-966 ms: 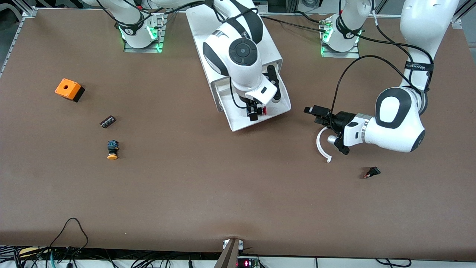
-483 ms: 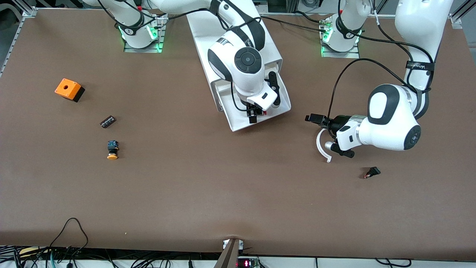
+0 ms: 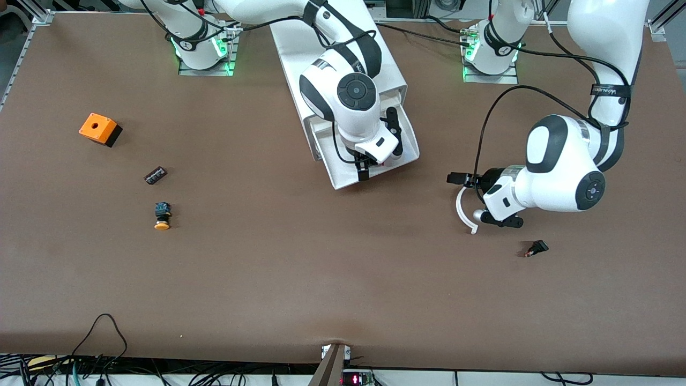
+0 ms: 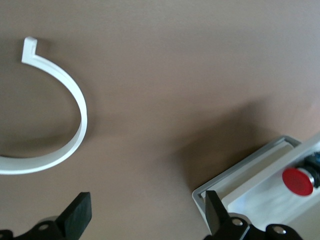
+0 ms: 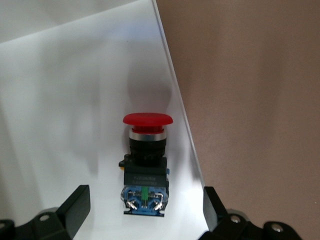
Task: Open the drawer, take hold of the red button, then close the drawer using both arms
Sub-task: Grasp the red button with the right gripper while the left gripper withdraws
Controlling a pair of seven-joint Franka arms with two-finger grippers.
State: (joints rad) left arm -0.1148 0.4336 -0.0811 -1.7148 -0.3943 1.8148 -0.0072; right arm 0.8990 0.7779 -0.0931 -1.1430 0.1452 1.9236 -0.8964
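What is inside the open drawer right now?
One red button lies in the drawer; the right hand hangs open over it. In the front view, the arm covers much of the drawer.

Two push buttons: one red [image 5: 146, 165], one yellow [image 3: 162, 215]. One orange box [image 3: 99, 128], one white drawer unit [image 3: 343, 64], two arms.

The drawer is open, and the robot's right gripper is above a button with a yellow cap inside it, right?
Not quite. The button in the open drawer has a red cap, not a yellow one; the right wrist view shows it lying between the open fingers of the right gripper. The one with the yellow-orange cap lies out on the table, toward the right arm's end.
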